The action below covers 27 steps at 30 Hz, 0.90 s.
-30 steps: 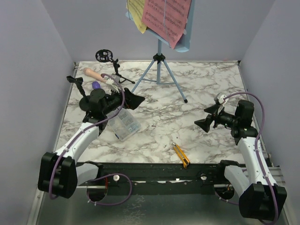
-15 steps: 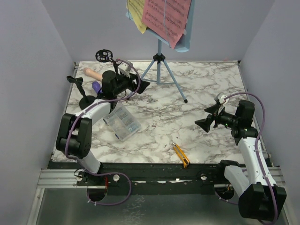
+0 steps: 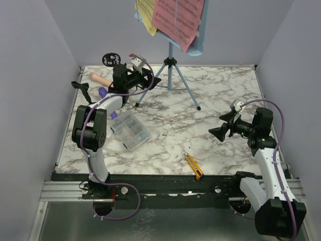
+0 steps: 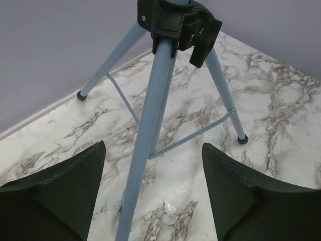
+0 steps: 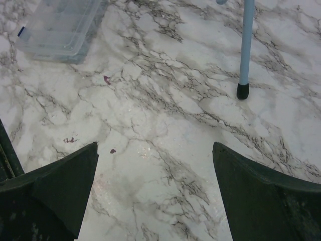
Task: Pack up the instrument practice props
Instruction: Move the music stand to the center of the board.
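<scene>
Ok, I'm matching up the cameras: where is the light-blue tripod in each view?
Top external: tripod upper centre, legs spread.
Left wrist: tripod fills the middle, hub at top.
Right wrist: tripod upper right, one leg and foot only.
Shared landmark: the marble tabletop.

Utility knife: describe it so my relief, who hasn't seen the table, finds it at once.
On the marble table, look along the near edge. Just right of centre lies the utility knife, slim and flat. It alone is yellow and black; the clear plastic box to its left is wider and see-through.
</scene>
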Each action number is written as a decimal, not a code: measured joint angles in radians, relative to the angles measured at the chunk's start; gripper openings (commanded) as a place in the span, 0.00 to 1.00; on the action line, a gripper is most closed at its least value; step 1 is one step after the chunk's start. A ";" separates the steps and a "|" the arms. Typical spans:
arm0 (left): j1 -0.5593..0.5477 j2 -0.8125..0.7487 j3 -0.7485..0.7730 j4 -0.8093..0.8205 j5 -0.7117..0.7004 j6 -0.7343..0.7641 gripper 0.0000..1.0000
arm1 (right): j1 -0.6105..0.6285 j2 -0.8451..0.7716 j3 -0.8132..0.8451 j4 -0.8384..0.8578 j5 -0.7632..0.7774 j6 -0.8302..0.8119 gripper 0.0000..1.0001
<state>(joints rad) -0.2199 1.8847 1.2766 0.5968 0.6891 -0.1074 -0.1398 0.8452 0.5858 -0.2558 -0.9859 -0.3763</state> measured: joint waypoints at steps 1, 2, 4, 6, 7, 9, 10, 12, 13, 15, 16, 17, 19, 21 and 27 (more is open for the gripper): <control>0.000 0.015 0.013 0.000 0.008 0.002 0.74 | 0.000 -0.001 0.000 0.000 0.000 0.000 0.99; 0.000 0.026 0.024 0.000 0.018 0.003 0.71 | 0.000 -0.002 0.000 0.000 0.000 0.000 0.99; 0.000 0.050 0.049 0.000 0.038 0.003 0.67 | 0.000 -0.002 0.000 0.000 0.000 0.000 0.99; 0.000 0.073 0.074 0.000 0.053 0.002 0.64 | 0.000 -0.002 0.000 0.000 0.000 -0.001 0.99; 0.000 0.080 0.083 0.000 0.059 0.002 0.63 | 0.000 -0.002 0.000 0.000 0.000 -0.001 0.99; 0.000 0.090 0.093 0.001 0.068 0.001 0.59 | 0.000 -0.002 0.000 0.000 0.000 -0.002 0.99; 0.000 0.092 0.094 0.000 0.072 0.001 0.59 | 0.000 -0.002 0.000 0.000 0.000 -0.002 0.99; 0.000 0.097 0.098 0.000 0.080 0.001 0.58 | 0.000 -0.002 0.000 0.000 0.000 -0.002 0.99; -0.002 0.100 0.100 0.000 0.085 0.002 0.58 | 0.000 -0.002 0.000 0.000 0.000 -0.002 0.99; -0.003 0.103 0.102 0.000 0.089 0.005 0.57 | 0.000 -0.002 0.000 0.000 0.000 -0.002 0.99; -0.005 0.104 0.103 0.000 0.091 0.007 0.56 | 0.000 -0.002 0.000 0.000 0.000 -0.002 0.99; -0.007 0.106 0.103 0.000 0.093 0.009 0.54 | 0.000 -0.002 0.000 0.000 0.000 -0.002 0.99; -0.011 0.110 0.104 0.000 0.097 0.014 0.51 | 0.000 -0.002 0.000 0.000 0.000 -0.002 0.99; -0.016 0.118 0.107 0.001 0.101 0.019 0.48 | 0.000 -0.002 0.000 0.000 0.000 -0.003 0.99; -0.017 0.132 0.121 0.004 0.099 0.043 0.29 | 0.000 -0.002 0.000 0.000 0.000 -0.003 0.99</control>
<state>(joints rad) -0.2367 2.0167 1.3975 0.6006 0.7883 -0.0643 -0.1398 0.8429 0.5858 -0.2554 -0.9855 -0.3790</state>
